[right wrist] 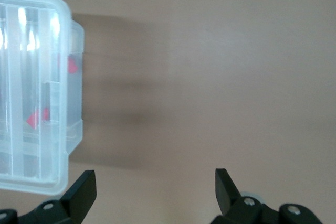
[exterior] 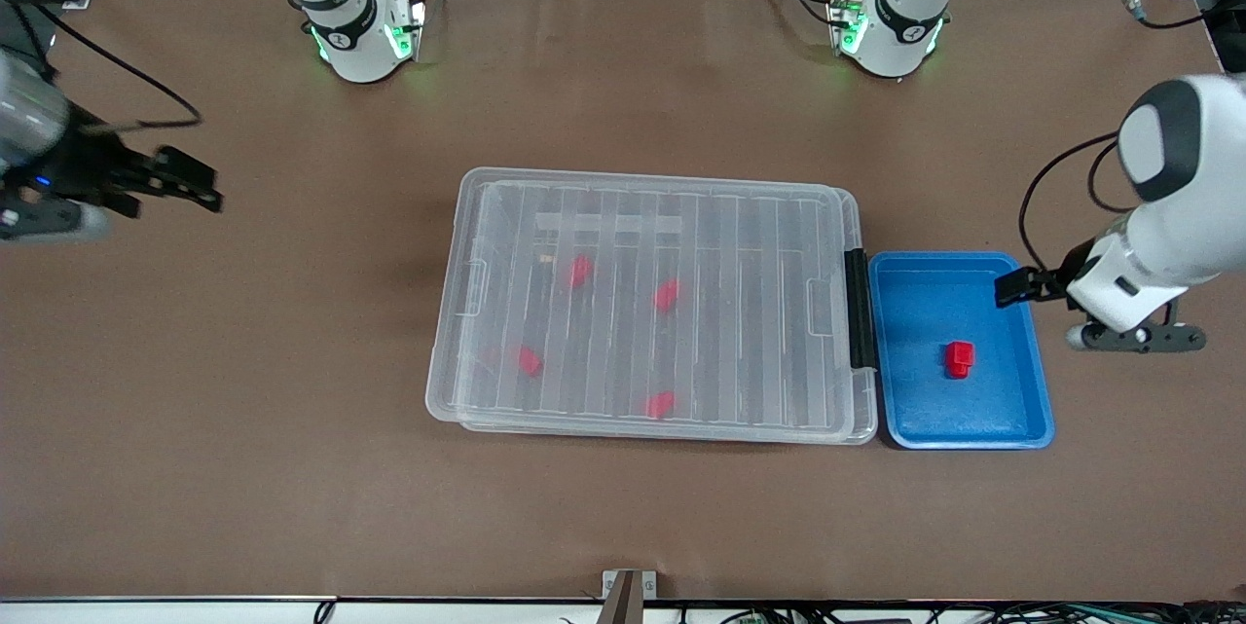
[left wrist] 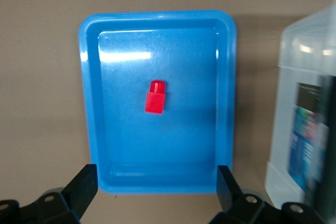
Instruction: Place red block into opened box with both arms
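1. The red block, cube with stub, is lying in the glossy blue tray, at the ribbed clear box's three o'clock.
2. The left gripper is hovering wide open above the tray.
3. The right gripper is hanging wide open over bare brown table.

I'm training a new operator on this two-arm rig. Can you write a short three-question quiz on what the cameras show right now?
1. True or false: the lid of the box is already lifted off.
2. How many red blocks show through the lid?
3. Where does the lone red block lie? A in the blue tray; B on the bare table; C between the fingers of the left gripper.

Key: 1 false, the ribbed lid covers the box. 2 four. 3 A; the left gripper is open over the tray's edge, and the right gripper is open over the table toward the right arm's end.
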Tool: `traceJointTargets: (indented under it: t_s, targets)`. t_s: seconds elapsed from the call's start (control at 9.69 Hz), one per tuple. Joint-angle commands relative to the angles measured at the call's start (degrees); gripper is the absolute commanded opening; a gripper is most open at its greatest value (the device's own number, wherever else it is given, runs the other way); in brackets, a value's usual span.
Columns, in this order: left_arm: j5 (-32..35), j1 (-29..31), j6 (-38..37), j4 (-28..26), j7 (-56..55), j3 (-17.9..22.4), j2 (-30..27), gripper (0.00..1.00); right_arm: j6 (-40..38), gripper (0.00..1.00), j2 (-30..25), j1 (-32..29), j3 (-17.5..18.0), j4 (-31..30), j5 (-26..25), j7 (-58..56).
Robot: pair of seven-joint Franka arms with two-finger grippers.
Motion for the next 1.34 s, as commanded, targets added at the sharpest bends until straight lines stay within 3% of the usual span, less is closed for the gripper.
traceJointTargets:
  t_s: [0.0, 0.31, 0.62, 0.83, 0.93, 1.03, 1.24]
  targets:
    - [2.3, 1.1, 5.9, 1.2, -0.2, 0.0, 9.0, 1.00, 5.4, 1.00, 6.5, 6.4, -0.6, -0.4, 1.2, 5.2]
    - [5.5, 2.3, 9.5, 3.1, -0.4, -0.3, 15.5, 1.00, 18.4, 1.00, 9.5, 11.2, -0.6, -8.9, 3.1, 7.4]
    - [4.9, 2.5, 12.7, 2.7, -0.5, -0.5, 19.0, 0.96, 24.8, 1.00, 13.6, 12.2, -0.6, -10.1, 3.1, 7.4]
    - [3.6, 2.4, 13.6, 2.4, -0.4, -0.5, 20.6, 0.87, 25.8, 1.00, 14.7, 12.6, -0.7, -10.2, 3.1, 7.3]
    - [3.6, 2.4, 14.5, 2.3, -0.4, -0.5, 21.3, 0.77, 26.9, 1.00, 15.3, 12.7, -0.7, -10.2, 3.1, 7.4]
    - [3.6, 2.1, 14.8, 2.4, -0.4, -0.5, 21.6, 0.56, 27.4, 1.00, 15.8, 12.9, -0.6, -10.2, 3.1, 7.4]
    - [3.2, 2.0, 15.3, 2.4, -0.5, -0.5, 22.1, 0.26, 28.2, 1.00, 16.7, 12.7, -0.7, -10.1, 3.0, 7.2]
